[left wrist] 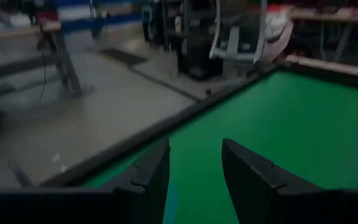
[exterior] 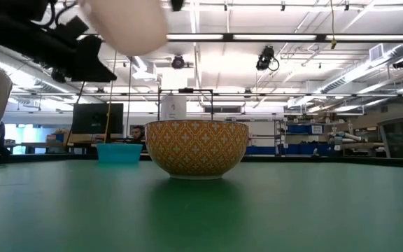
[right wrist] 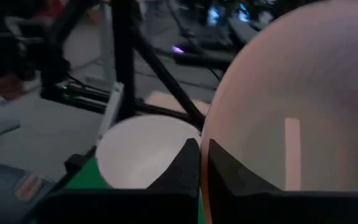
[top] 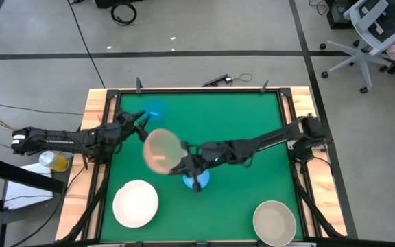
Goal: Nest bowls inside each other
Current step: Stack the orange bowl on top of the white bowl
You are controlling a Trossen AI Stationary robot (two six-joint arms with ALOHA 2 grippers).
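Observation:
My right gripper is shut on a peach-orange bowl that it holds in the air over the table's middle. This bowl shows blurred at the top of the low view. Under the right arm a small bowl stands on its base; it is blue inside and yellow-patterned outside. A white bowl rests near the front left and a cream bowl at the front right. Another blue bowl sits far left, just beyond my open, empty left gripper. My right gripper pinches the peach bowl's rim between its two fingers, on the side of the bowl toward the table's right. The fingers reach in nearly level from the right. The bowl is lifted clear of the table and tilted.
A wooden frame borders the green mat. A yellow can lies off the table's left side. The mat's far right part is free room.

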